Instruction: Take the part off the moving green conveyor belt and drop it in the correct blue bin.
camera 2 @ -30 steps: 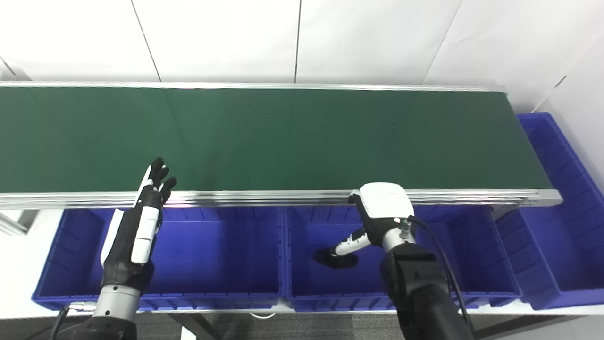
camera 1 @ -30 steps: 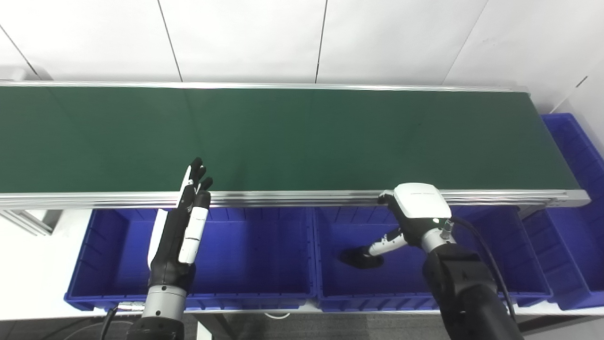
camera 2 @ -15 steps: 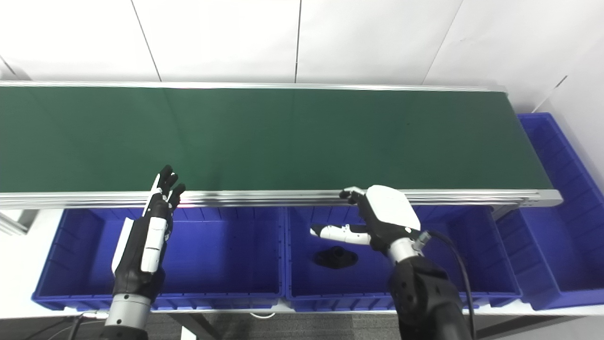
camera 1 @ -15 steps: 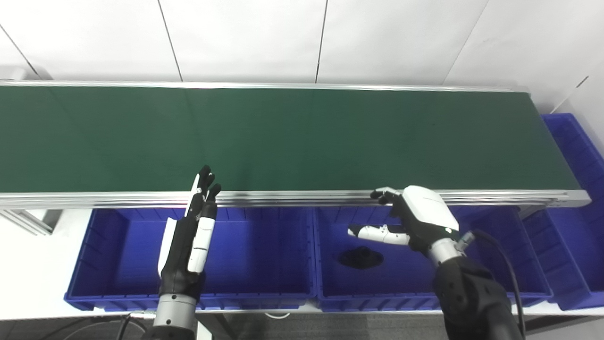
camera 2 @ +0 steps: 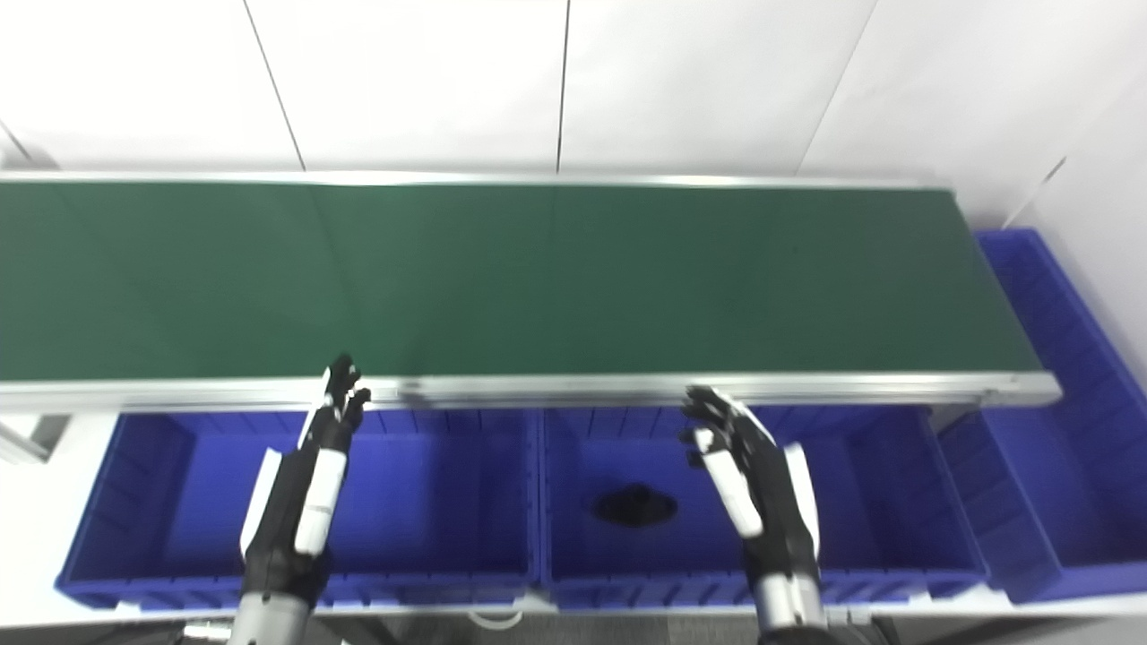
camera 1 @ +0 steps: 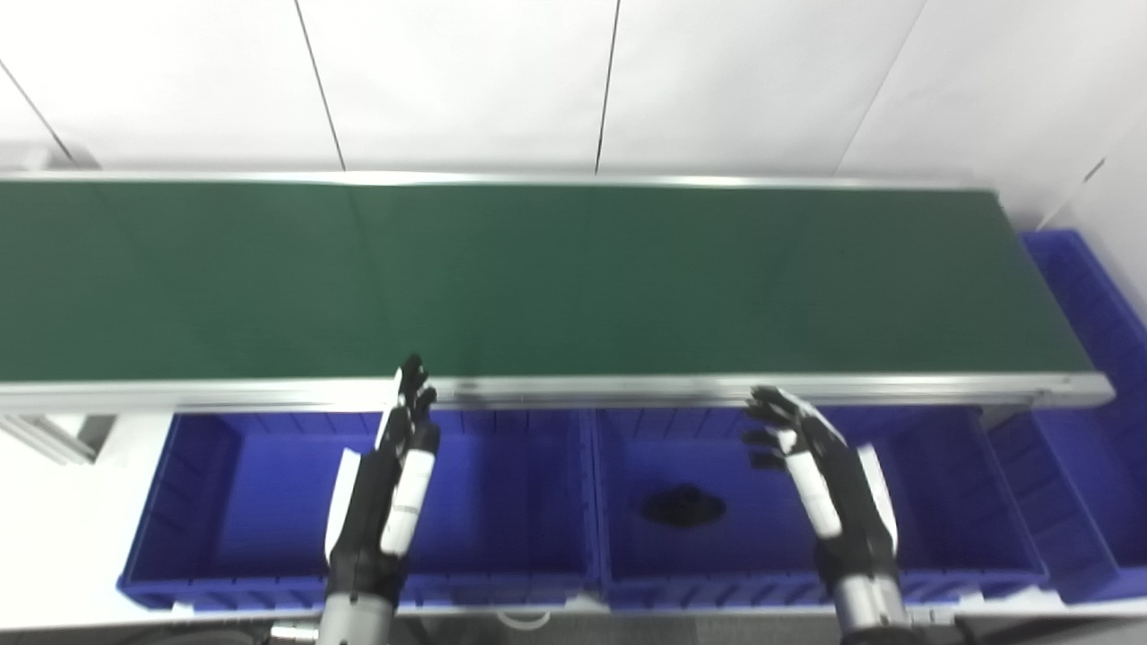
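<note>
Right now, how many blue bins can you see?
3. One bin sits below the belt on the left, one beside it in the middle holds the black part, and one is at the belt's right end, partly cut off.

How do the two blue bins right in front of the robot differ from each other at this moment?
The middle bin has a black part lying on its floor; the left bin shows nothing inside. The right hand hovers open over the middle bin, beside the part and not touching it, while the left hand hovers open over the left bin. Both bins sit side by side below the conveyor belt.
</note>
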{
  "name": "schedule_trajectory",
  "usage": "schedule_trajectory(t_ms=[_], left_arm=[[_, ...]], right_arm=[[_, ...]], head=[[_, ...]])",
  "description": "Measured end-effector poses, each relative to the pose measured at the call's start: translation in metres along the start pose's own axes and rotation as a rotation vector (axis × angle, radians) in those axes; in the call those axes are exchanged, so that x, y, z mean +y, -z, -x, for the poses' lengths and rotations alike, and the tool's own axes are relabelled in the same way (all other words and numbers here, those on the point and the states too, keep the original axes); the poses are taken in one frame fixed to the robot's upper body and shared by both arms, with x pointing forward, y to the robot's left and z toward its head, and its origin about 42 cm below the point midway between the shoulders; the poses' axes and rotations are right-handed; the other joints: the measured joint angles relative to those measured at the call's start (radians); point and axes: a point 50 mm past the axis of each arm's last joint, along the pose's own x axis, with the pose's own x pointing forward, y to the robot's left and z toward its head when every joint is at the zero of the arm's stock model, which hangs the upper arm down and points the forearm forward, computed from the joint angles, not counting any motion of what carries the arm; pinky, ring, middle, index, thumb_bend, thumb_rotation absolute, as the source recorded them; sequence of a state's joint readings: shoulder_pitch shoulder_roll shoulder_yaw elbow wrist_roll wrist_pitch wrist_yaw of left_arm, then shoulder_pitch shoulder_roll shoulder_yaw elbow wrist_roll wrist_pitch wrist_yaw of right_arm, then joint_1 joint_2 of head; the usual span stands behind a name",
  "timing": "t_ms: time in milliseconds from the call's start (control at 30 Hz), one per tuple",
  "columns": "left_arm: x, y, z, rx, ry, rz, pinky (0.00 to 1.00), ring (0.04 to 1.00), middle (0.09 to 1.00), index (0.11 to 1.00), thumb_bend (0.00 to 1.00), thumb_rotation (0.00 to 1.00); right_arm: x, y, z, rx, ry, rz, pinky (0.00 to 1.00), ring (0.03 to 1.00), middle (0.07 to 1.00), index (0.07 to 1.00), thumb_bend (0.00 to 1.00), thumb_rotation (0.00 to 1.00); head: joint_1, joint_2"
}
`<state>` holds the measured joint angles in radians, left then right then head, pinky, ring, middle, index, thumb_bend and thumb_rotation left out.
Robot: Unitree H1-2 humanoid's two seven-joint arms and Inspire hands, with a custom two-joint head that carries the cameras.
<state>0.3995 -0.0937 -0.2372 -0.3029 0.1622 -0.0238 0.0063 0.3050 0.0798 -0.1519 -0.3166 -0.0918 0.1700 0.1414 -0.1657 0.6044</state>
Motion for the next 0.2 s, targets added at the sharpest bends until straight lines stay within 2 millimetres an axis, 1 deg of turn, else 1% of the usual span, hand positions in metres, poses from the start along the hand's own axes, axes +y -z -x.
schedule_trajectory(t_ms=[33, 67, 100, 167, 200], left_arm=[[0.000, 0.000, 0.000, -0.001, 0.000, 0.000, 1.00, 0.978, 1.000, 1.000, 0.59, 0.99], [0.000, -0.001, 0.000, -0.003, 0.000, 0.000, 1.00, 0.976, 1.000, 1.000, 0.59, 0.99], [0.000, -0.001, 0.000, -0.005, -0.001, -0.001, 1.00, 0.978, 1.000, 1.000, 0.60, 0.99], [0.001, -0.004, 0.000, -0.014, -0.003, -0.001, 1.00, 0.976, 1.000, 1.000, 0.61, 1.00], [0.002, -0.006, 0.000, -0.020, -0.004, -0.002, 1.00, 0.975, 1.000, 1.000, 0.61, 1.00]], right_arm=[[0.000, -0.001, -0.002, -0.009, -0.003, -0.025, 0.73, 0.753, 0.791, 0.788, 0.82, 0.85], [0.001, -0.003, -0.004, -0.018, -0.006, -0.044, 0.73, 0.759, 0.795, 0.790, 0.83, 0.85], [0.002, -0.005, -0.007, -0.026, -0.005, -0.058, 0.73, 0.767, 0.801, 0.794, 0.84, 0.86], [0.004, -0.008, -0.011, -0.039, -0.002, -0.073, 0.74, 0.775, 0.808, 0.799, 0.85, 0.86], [0.005, -0.009, -0.012, -0.043, -0.002, -0.074, 0.74, 0.779, 0.814, 0.802, 0.84, 0.85]], head=[[0.000, 0.000], [-0.002, 0.009], [-0.011, 0.029], [-0.011, 0.029], [-0.017, 0.038]])
